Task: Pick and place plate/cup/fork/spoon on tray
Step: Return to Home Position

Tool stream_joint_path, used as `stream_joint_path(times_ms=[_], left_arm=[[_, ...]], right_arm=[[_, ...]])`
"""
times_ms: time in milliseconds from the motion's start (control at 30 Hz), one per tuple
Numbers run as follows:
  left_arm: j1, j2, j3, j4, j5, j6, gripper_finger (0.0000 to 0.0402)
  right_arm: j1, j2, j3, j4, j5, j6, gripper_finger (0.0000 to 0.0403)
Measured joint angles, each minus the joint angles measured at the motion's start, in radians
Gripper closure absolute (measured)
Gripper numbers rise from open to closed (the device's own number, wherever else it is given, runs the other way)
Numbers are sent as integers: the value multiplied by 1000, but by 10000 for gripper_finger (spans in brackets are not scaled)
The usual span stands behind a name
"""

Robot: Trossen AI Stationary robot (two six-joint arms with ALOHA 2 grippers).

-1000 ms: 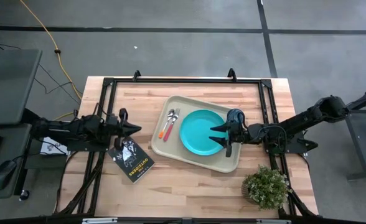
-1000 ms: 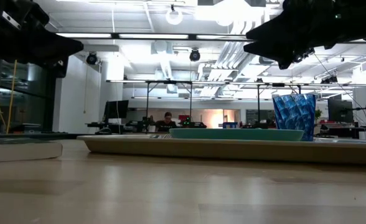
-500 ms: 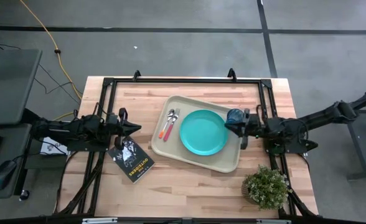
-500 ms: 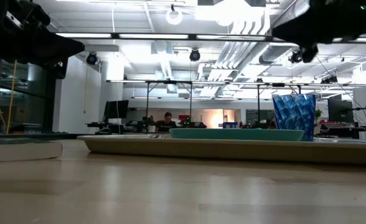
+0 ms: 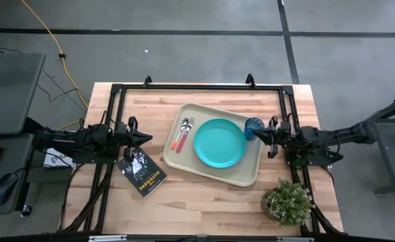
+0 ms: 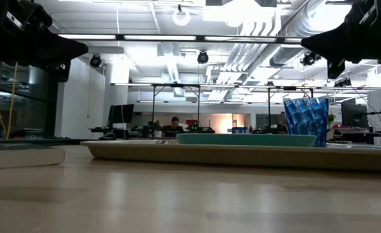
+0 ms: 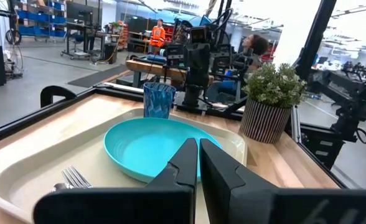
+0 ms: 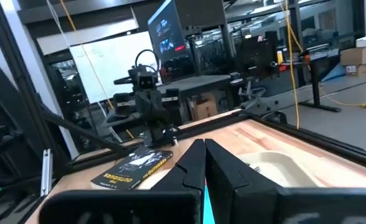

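High view has the right gripper (image 5: pixel 265 135) drawn back toward the right of the frame. A second ago it hung over the plate's right side with its fingers spread. Now it sits off the tray's right edge, just beside the cup (image 5: pixel 253 126), and the right wrist view shows its fingers together on nothing. The left gripper (image 5: pixel 146 139) has not moved; it waits at centre left above the book (image 5: pixel 142 172), fingers likewise together.

Everything asked for already lies on the tray (image 5: pixel 184 161). The plate (image 5: pixel 219 142) is at its middle, the cup at its right rim, and the spoon (image 5: pixel 177 142) and fork (image 5: pixel 183 137) lie side by side at its left end. Placing looks finished, and the retreat reads as the arm going to rest.

The tray is cream plastic with rounded corners and a raised rim. The plate is smooth, glossy turquoise with a shallow well. The cup is translucent blue with faceted walls that catch the light. The fork's thin metal tines show in the left wrist view. The table (image 5: pixel 184 202) is pale jointed wood. A small bushy plant (image 5: pixel 288 200) in a ribbed pot stands at lower right.
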Motion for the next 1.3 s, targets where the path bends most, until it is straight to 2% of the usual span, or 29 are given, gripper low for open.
stream_joint_path(times_ms=[167, 333, 633, 1000, 1133, 1300], left_arm=[[0, 0, 0, 0, 0, 0, 401], [0, 0, 0, 0, 0, 0, 401], [0, 0, 0, 0, 0, 71, 401], [0, 0, 0, 0, 0, 71, 402], [0, 0, 0, 0, 0, 71, 401], [0, 0, 0, 0, 0, 71, 401]], right_arm=[[-40, -118, 2, -151, -40, 15, 403], [-44, -175, -4, -290, -95, 35, 403], [-44, -175, -4, -297, -160, -55, 403], [-46, -176, -4, -295, -154, -111, 403], [-46, -153, -4, -295, -144, -172, 403], [-46, -91, -5, -295, -145, -330, 403]])
